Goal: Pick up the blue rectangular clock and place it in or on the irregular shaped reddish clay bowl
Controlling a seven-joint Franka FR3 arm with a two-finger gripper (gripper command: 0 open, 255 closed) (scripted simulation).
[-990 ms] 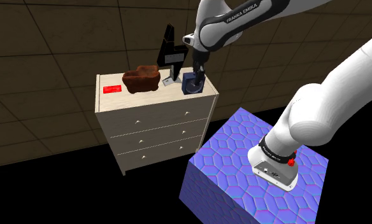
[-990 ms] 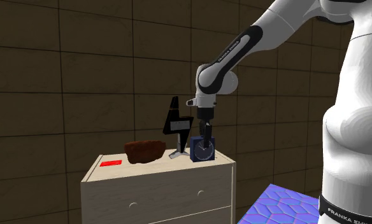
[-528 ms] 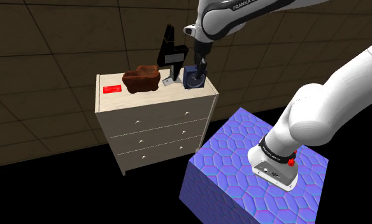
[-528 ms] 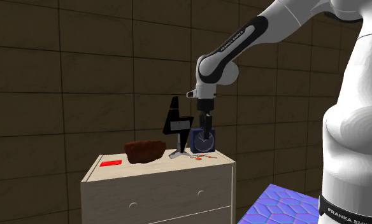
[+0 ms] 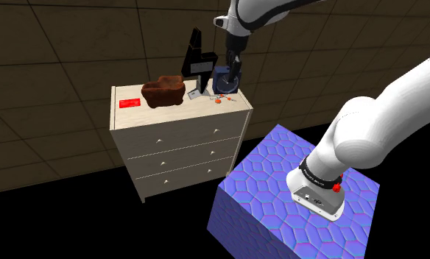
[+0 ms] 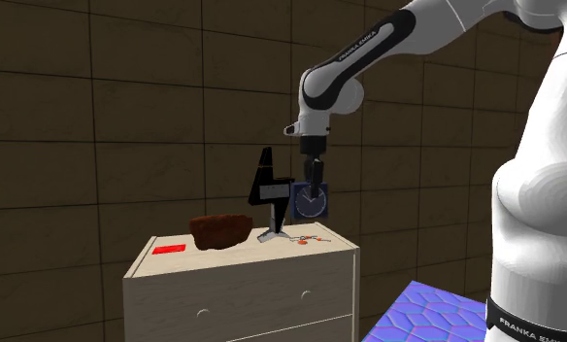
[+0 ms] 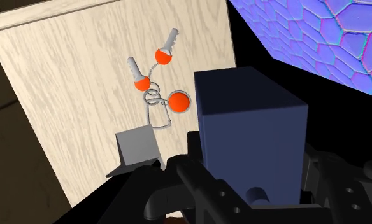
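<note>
My gripper [image 6: 314,187] is clamped on the flat sides of the clock [image 7: 251,127], which hangs above the dresser [image 5: 178,126], to one side of the bowl [image 5: 164,91]. Judgement: rigid, boxy, probably light. Its smooth faces may slip, so grip the sides, not the dial.

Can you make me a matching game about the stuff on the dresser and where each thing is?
Things:
1. blue clock
2. reddish-brown bowl
3. keys
4. red card

Places:
A. sitting on the dresser beside the black stand
B. lying flat at the dresser's end on the shoulder view's left
C. up in the air, clasped in the end effector
D. lying on the dresser top, with orange heads

Pairs: 1-C, 2-A, 3-D, 4-B
</note>
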